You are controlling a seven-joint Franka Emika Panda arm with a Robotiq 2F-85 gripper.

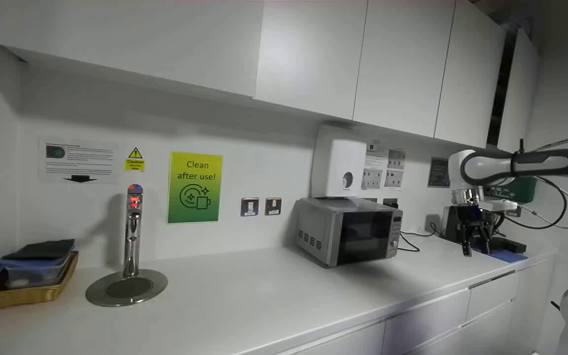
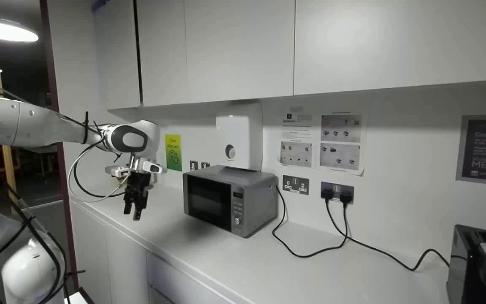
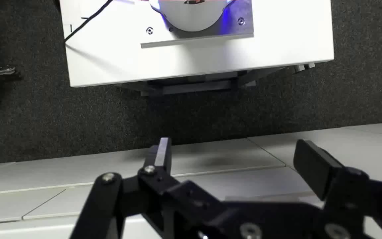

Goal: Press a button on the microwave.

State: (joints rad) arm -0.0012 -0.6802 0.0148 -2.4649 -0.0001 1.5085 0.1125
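The silver-grey microwave stands on the white counter against the wall in both exterior views [image 1: 348, 231] [image 2: 228, 198]. Its dark glass door is shut. Its button panel [image 2: 237, 207], with a small display, several buttons and a round knob, runs down the door's right side. My gripper [image 1: 476, 250] hangs pointing down, in front of the microwave and apart from it. It also shows in an exterior view [image 2: 133, 213], left of the microwave there. In the wrist view my gripper [image 3: 237, 156] has its fingers wide apart with nothing between them. The microwave is out of the wrist view.
A white dispenser box [image 2: 238, 135] hangs on the wall just above the microwave. Cabinets [image 1: 313, 54] overhang the counter [image 1: 244, 305]. Cables [image 2: 283, 228] lie beside the microwave. A black machine [image 2: 483, 266], a chrome tap [image 1: 132, 231] and a basket [image 1: 27, 294] stand farther along.
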